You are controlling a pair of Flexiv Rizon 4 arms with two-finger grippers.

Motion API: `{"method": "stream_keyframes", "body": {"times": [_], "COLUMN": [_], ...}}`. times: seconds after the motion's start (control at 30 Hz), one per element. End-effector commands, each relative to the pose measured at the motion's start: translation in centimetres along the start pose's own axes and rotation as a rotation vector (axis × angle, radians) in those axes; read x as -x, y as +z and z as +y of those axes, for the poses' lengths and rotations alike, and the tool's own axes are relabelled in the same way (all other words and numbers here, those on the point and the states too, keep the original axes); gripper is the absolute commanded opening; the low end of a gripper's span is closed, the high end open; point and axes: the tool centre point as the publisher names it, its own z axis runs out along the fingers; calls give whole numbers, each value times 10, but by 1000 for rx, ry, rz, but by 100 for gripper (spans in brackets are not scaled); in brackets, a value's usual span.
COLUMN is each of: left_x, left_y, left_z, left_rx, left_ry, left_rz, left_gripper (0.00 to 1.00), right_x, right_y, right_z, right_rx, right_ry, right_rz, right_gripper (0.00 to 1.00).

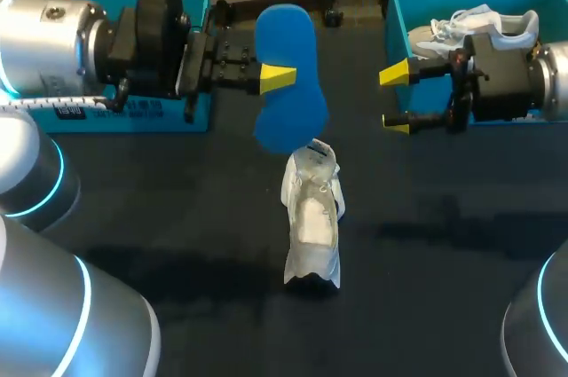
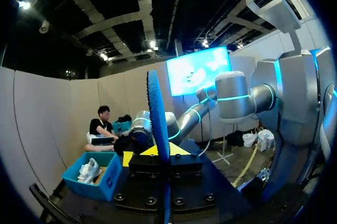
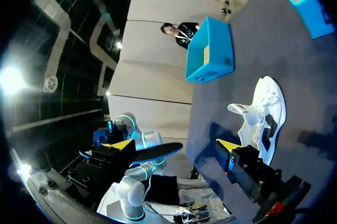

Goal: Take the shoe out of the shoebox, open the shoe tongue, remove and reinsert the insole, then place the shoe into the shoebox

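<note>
My left gripper is shut on a blue insole and holds it up above the table; in the left wrist view the insole stands edge-on between the yellow tips. Below it on the dark table stands a white shoe, tongue pulled up, also in the right wrist view. My right gripper hangs open to the right of the insole, with nothing between its fingers. In the right wrist view the insole lies ahead of that open gripper.
A teal shoebox at the back right holds a second white shoe, partly behind my right arm. Another teal box stands at the back left, behind my left arm.
</note>
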Motion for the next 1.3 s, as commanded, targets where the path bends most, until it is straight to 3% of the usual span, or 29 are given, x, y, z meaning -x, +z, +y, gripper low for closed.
{"method": "stream_keyframes", "body": {"times": [0.03,0.57,0.6,0.93,1.07,1.1,1.3], "left_x": [4,4,7,21,28,30,33], "left_y": [7,7,7,4,3,2,0], "left_z": [11,11,15,47,61,66,87], "left_rx": [-38,-38,-40,-55,-63,-74,-42], "left_ry": [411,411,413,918,1180,1328,1525], "left_rz": [-31,-31,-74,-163,-154,-122,-84], "left_gripper": [0,0,0,0,0,0,0], "right_x": [0,0,0,0,0,0,0], "right_y": [2,2,2,2,2,2,2], "right_z": [0,0,0,0,0,0,0], "right_rx": [2,2,2,2,2,2,2], "right_ry": [0,0,0,0,0,0,0], "right_rz": [0,0,0,0,0,0,0], "right_gripper": [100,100,100,100,100,100,100]}}
